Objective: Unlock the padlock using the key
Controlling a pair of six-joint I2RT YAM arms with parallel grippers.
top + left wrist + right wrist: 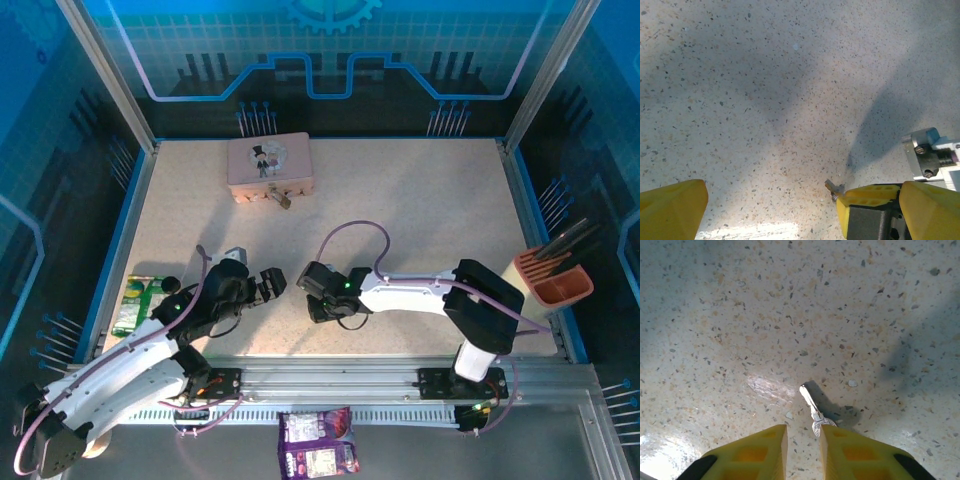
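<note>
- Location of the key (812,410): we see it lying flat on the speckled table (715,315). Its blade points away from the right gripper (803,430), and its bow sits right at the tip of one yellow finger.
- State of the right gripper: the jaws are narrow with a visible gap. The key lies just ahead of that gap and is not clamped.
- State of the left gripper (268,284): the jaws are wide apart and hold nothing. It faces the right gripper at close range.
- Location of the padlock (281,198): it rests against the front edge of the pink tin (270,160), well apart from both grippers.
- Risk 1: we judge that the thin key may skid or spin on the hard surface if a fingertip nudges the bow before the jaws straddle it.
- Risk 2: an off-centre pinch would likely tilt the blade and make entry into the keyhole unreliable.
- Risk 3: the grippers stand near each other, so a reach by either arm could bring their fingers into contact.
- Risk 4: we cannot tell whether the padlock is fastened to the tin. If it is free, pressure from the key may push it away.
- Markings: the tin lid shows a top-hatted figure, and we read no lettering on it. The purple packet (318,447) and the green packet (135,302) carry print too small to read.
</note>
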